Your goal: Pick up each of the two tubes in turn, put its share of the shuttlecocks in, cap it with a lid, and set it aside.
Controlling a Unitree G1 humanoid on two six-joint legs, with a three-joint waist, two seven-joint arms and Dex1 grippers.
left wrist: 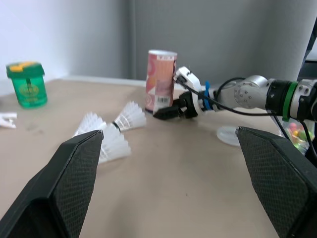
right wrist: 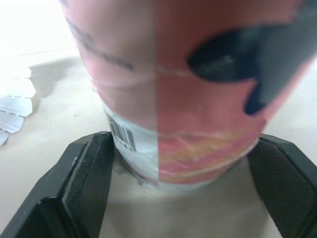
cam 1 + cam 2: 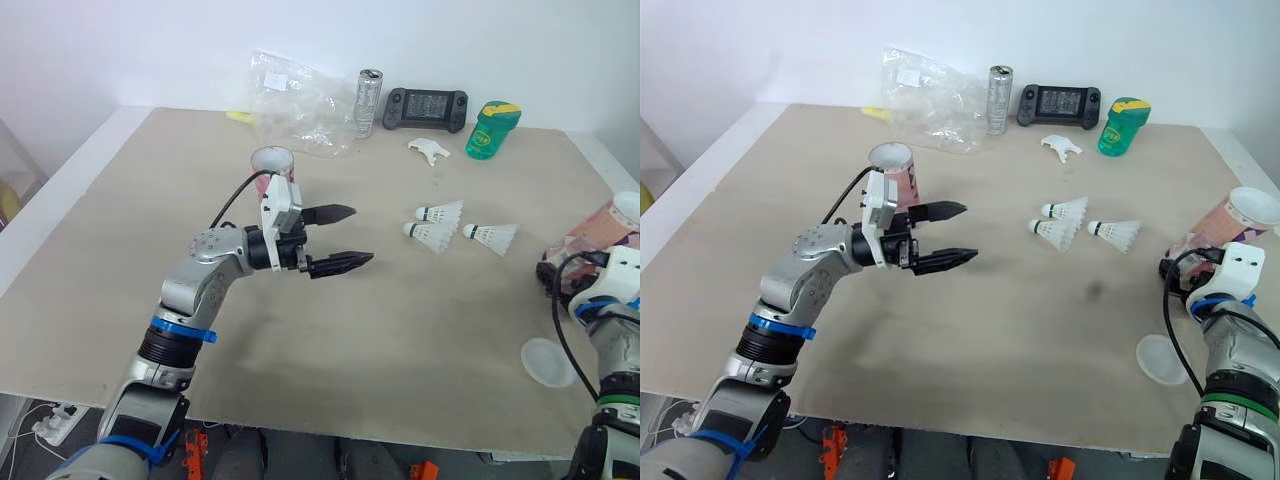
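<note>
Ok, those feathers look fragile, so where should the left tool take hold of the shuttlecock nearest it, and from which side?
Grip the cork of that shuttlecock, coming from above. It lies on its side with the cork pointing toward the left tool, and a second shuttlecock lies close beside its skirt, so the cork is probably the firmest, clearest part.

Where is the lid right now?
In the left eye view the lid lies flat on the table near its front right edge. It is nearer the robot than the tube on the right.
</note>
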